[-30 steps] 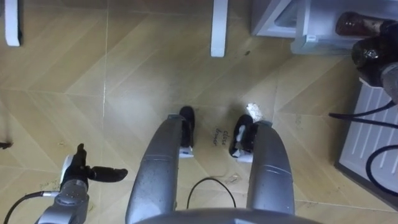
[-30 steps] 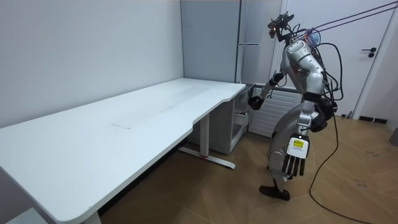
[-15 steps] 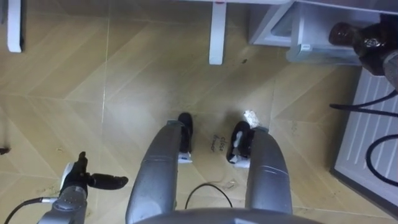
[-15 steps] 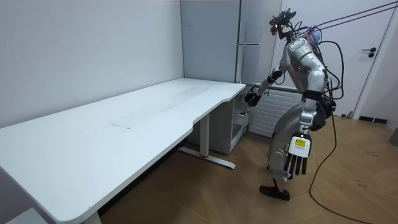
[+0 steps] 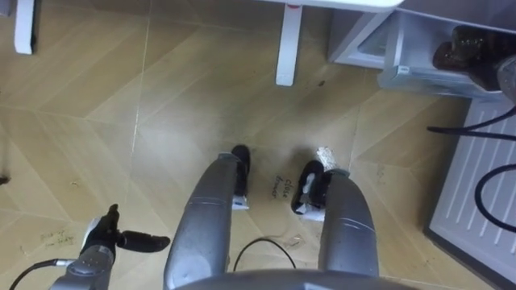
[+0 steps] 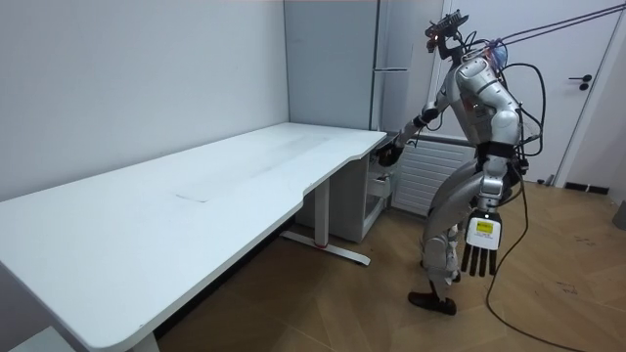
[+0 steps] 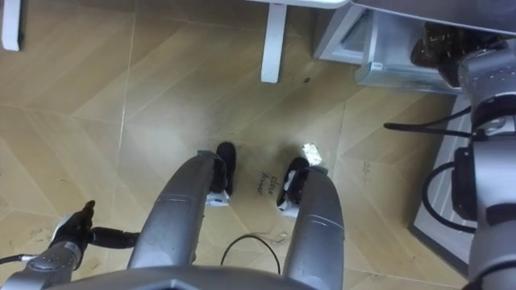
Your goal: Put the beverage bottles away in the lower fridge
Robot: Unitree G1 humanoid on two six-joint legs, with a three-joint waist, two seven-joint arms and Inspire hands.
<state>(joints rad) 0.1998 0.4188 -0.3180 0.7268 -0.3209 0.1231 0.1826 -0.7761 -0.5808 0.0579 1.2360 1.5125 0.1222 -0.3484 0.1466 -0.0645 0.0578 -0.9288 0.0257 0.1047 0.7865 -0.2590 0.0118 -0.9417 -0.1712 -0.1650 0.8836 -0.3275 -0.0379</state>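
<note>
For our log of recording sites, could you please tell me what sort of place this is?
Probably an office-like room: a long white desk, a tall grey fridge beside it, and herringbone wood flooring.

Pale wood below, matt white and grey above.
The floor [image 5: 161,105] is herringbone wood with a soft satin sheen. The desk [image 6: 196,196] top is smooth matt white, its leg [image 5: 288,44] looks like painted metal, and the fridge [image 6: 396,39] is matt grey.

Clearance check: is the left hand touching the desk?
Apart. The room view shows the left hand hanging open beside the robot's leg, with bare floor between it and the desk.
</note>
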